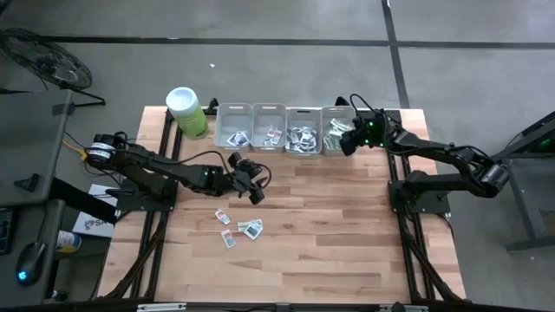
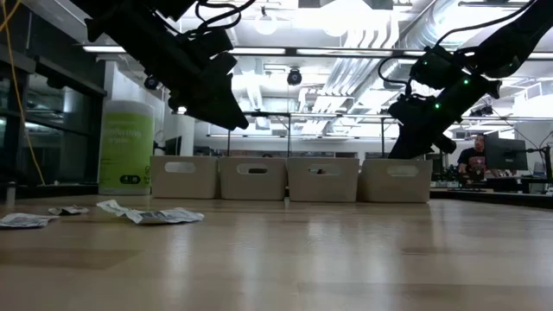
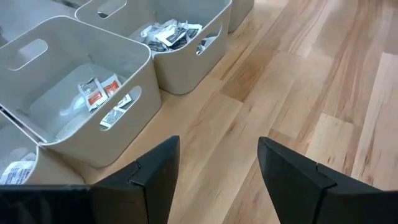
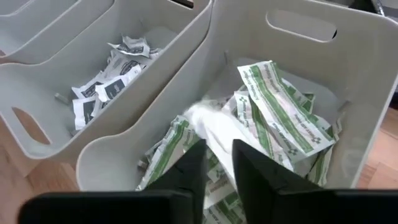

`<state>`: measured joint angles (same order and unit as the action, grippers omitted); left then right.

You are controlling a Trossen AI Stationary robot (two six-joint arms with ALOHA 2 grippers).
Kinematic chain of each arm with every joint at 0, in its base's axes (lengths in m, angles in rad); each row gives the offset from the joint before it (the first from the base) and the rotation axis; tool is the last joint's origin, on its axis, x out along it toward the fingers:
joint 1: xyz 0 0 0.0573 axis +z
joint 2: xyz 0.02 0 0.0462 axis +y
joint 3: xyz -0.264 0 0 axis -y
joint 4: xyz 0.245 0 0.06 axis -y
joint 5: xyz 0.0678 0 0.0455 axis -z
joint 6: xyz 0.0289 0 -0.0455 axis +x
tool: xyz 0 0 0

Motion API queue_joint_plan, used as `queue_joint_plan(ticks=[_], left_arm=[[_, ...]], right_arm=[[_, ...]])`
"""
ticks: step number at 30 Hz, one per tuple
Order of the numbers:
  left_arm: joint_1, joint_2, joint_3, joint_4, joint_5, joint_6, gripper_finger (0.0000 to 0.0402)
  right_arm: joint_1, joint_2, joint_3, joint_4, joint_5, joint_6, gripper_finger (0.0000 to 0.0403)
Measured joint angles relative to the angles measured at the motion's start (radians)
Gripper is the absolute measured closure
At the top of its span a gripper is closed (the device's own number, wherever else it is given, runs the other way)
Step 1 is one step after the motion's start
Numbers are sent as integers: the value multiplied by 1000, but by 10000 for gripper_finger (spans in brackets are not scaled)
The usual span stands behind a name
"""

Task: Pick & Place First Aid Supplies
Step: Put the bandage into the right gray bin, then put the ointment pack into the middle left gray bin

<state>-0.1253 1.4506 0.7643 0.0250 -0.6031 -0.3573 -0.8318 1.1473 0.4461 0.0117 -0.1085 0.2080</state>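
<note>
The first aid supplies are small flat packets. Several lie loose on the wood (image 1: pixel 239 227), and others fill four grey bins (image 1: pixel 286 128) at the far edge. My right gripper (image 4: pixel 219 148) hangs over the rightmost bin (image 4: pixel 298 28), above a heap of green-and-white strips (image 4: pixel 283 115), with its fingers a little apart. A blurred white packet (image 4: pixel 208 127) shows just past its fingertips. My left gripper (image 1: pixel 252 185) is open with nothing between its fingers, above bare wood between the bins and the loose packets. My right gripper points slanting down into the rightmost bin. The blurred white packet's near end (image 4: pixel 219 152) lies in the gap between the fingertips, and I cannot tell whether they touch it.
A lime-green canister (image 1: pixel 186 111) with a white lid stands left of the bins. The two bins nearest my left gripper hold white packets (image 3: pixel 99 93). Bare wood stretches from the loose packets toward the table's right and near edges. A person sits in the room beyond the table (image 2: pixel 473 160).
</note>
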Motion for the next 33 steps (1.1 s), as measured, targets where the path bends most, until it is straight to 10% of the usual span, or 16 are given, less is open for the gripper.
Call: queue_joint_plan(ticks=[13,22,33], left_arm=[[0,0,0,-103,143,-1,188],[0,0,0,-337,366,-37,188],[-15,-18,-1,-681,384,-267,188]], right_arm=[[7,-109,81,-47,-28,-3,245],[81,-238,83,-103,-140,-10,237],[350,-258,83,-161,-85,19,237]])
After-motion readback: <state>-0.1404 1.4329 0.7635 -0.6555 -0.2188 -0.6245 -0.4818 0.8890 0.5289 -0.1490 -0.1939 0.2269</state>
